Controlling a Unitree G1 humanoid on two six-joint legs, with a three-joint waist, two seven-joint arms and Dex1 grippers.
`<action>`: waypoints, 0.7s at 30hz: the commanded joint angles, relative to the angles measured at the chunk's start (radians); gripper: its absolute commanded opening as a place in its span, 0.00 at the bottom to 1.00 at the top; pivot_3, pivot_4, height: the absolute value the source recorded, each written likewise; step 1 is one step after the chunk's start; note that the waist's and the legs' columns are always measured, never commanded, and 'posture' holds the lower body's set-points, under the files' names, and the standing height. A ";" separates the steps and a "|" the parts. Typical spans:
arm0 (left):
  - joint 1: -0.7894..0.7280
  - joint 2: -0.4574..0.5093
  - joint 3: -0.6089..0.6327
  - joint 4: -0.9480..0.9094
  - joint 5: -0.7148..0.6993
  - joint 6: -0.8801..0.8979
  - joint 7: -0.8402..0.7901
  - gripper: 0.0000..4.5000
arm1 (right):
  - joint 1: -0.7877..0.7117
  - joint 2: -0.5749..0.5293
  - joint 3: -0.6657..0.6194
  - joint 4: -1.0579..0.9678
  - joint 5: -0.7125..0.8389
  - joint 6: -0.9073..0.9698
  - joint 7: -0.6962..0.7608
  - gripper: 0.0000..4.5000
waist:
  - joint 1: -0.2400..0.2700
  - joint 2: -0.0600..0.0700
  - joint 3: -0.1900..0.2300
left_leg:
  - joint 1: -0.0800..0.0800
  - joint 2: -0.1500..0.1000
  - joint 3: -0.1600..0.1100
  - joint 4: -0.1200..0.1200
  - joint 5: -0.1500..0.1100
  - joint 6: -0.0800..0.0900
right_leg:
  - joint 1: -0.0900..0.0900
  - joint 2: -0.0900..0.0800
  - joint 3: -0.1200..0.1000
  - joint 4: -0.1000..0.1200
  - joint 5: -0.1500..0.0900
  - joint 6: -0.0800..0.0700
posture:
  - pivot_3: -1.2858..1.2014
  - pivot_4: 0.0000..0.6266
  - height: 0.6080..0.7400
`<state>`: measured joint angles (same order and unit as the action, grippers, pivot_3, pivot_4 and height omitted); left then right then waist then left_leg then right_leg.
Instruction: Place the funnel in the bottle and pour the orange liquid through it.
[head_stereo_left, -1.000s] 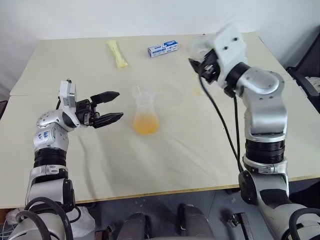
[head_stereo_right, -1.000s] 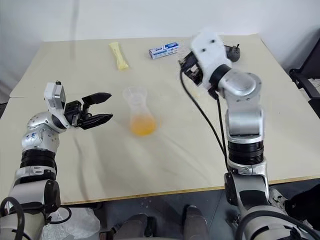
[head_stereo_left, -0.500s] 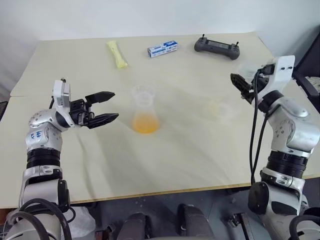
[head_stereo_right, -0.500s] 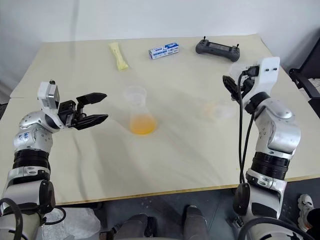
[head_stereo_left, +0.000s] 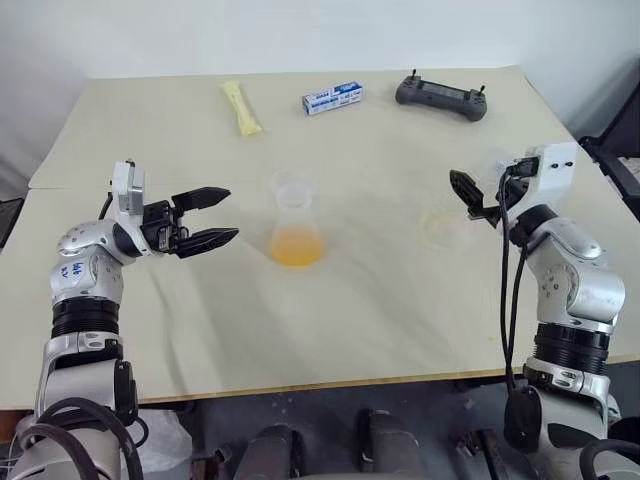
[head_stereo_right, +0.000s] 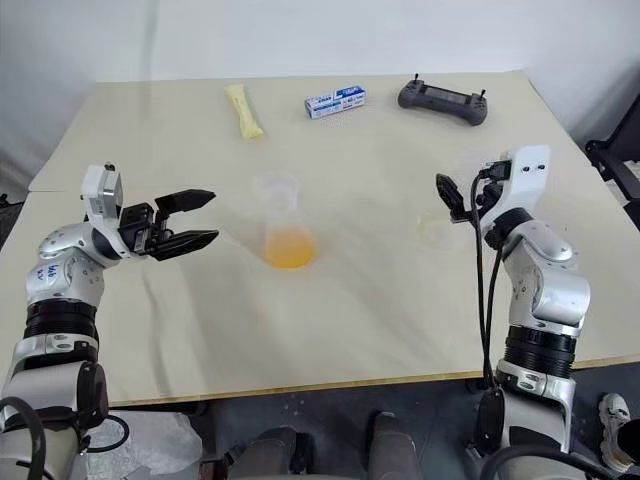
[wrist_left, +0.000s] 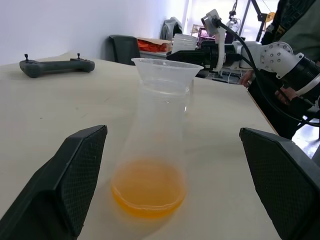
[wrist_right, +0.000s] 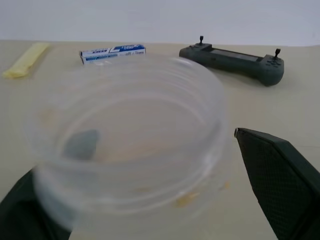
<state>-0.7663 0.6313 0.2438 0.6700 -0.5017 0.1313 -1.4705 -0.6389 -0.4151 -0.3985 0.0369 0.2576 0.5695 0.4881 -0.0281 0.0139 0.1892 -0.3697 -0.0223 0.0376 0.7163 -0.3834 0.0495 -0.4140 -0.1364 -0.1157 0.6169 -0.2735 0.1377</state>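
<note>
Left wrist view: the bottle (wrist_left: 159, 145), holding orange liquid (wrist_left: 148, 192), stands between the spread left claw (wrist_left: 170, 190) fingers, untouched.

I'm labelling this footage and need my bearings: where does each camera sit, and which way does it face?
Left eye and right eye views: on the head, looking forward and down over the table; both arms show.
Left wrist view: on the left arm, facing the bottle holding orange liquid, between the left gripper fingers.
Right wrist view: on the right arm, close behind a clear container; right gripper fingers flank it.
Both wrist views share the grey controller.
</note>
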 joint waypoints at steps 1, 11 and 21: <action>-0.005 0.012 0.016 -0.007 -0.006 0.010 0.019 1.00 | 0.001 -0.043 -0.013 -0.091 0.067 -0.003 0.024 0.99 | 0.000 0.000 0.000 | 0.000 0.000 0.000 0.000 0.000 0.000 | 0.000 0.000 0.000 0.000 0.000 0.000 | 0.52 0.24 1.00; 0.024 0.035 -0.004 -0.035 0.029 0.043 0.071 1.00 | -0.039 -0.161 0.020 -0.195 0.222 0.007 0.149 0.99 | 0.000 0.000 0.000 | 0.000 0.000 0.000 0.000 0.000 0.000 | 0.000 0.000 0.000 0.000 0.000 0.000 | 0.52 0.24 1.00; 0.092 0.057 -0.003 -0.114 0.052 -0.007 0.125 1.00 | 0.169 -0.368 0.075 -0.539 0.527 0.175 0.431 0.99 | 0.017 0.000 0.000 | 0.000 0.001 0.000 0.000 0.000 0.000 | 0.000 0.000 -0.001 -0.002 0.000 0.000 | 0.52 0.24 1.00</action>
<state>-0.6821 0.6744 0.2242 0.5981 -0.4488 0.1494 -1.3456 -0.4764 -0.7590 -0.3163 -0.4294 0.7192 0.7220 0.8830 -0.0111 0.0134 0.1893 -0.3702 -0.0216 0.0376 0.7163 -0.3835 0.0497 -0.4132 -0.1364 -0.1166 0.6140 -0.2735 0.1377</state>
